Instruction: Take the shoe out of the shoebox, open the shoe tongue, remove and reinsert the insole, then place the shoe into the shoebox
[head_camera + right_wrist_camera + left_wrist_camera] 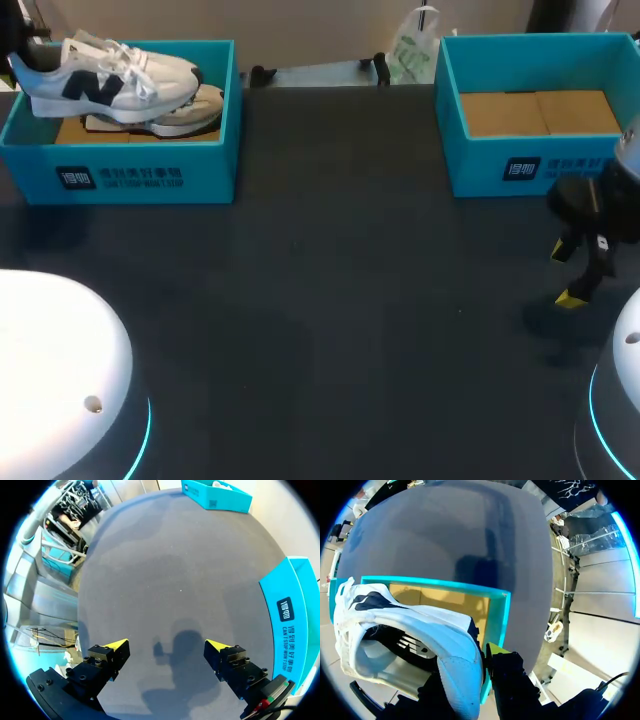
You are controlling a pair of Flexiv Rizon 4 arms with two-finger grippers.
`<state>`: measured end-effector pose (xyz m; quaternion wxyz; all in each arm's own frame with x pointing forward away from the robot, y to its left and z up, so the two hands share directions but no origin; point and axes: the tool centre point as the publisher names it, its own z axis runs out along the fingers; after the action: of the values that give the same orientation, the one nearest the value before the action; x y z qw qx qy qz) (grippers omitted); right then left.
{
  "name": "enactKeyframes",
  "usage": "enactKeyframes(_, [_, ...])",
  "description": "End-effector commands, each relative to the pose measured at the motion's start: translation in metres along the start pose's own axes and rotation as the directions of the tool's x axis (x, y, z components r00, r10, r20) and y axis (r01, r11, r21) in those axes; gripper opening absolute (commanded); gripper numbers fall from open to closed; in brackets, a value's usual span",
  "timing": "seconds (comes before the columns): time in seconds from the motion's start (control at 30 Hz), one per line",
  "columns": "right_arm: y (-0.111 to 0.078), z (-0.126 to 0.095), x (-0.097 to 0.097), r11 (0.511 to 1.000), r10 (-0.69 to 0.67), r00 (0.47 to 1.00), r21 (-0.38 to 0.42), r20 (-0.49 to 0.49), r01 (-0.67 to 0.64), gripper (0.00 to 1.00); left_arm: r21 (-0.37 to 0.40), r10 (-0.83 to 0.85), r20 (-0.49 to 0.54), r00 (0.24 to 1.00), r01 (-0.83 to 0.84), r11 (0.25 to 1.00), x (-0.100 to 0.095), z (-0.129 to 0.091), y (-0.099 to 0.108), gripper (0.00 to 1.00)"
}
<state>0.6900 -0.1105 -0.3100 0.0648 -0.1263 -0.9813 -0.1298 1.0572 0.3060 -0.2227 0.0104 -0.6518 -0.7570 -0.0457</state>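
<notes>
Right up close, the white shoe [415,630] is pinched at its heel by my left gripper [470,672], one finger on each side. It hangs just above the left shoebox [501,615], over a second shoe [195,115]. My right gripper [167,647] hangs wide open over the dark table [165,565], near the right shoebox [480,165].

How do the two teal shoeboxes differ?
The left shoebox holds a lower shoe, plus an upper shoe in the left gripper; the right shoebox shows only its cardboard floor. The left gripper is at the left shoebox; the right gripper hangs open over the table, before the right shoebox. Both teal, open-topped.
</notes>
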Motion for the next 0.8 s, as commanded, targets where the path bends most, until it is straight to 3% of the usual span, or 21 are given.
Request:
enactKeyframes(0.03, [0.0,0.0,0.001,1.0,0.0,1.0,0.0,0.001,0.0,1.0,-0.007,-0.002,-0.008,1.0,0.002,1.0,-0.002,-0.036,-0.01,0.0])
enactKeyframes(0.37, [0.0,0.0,0.001,1.0,0.0,1.0,0.0,0.001,0.0,1.0,0.003,0.03,-0.014,0.999,-0.03,1.0,-0.031,-0.084,-0.043,0.0])
enactKeyframes(0.53, [0.0,0.0,0.001,1.0,0.0,1.0,0.0,0.001,0.0,1.0,-0.016,0.026,-0.019,0.999,-0.026,1.0,-0.058,-0.096,-0.079,0.0])
enactKeyframes(0.8, [0.0,0.0,0.001,1.0,0.0,1.0,0.0,0.001,0.0,1.0,-0.012,0.016,-0.022,1.0,-0.016,1.0,-0.096,-0.093,-0.142,0.0])
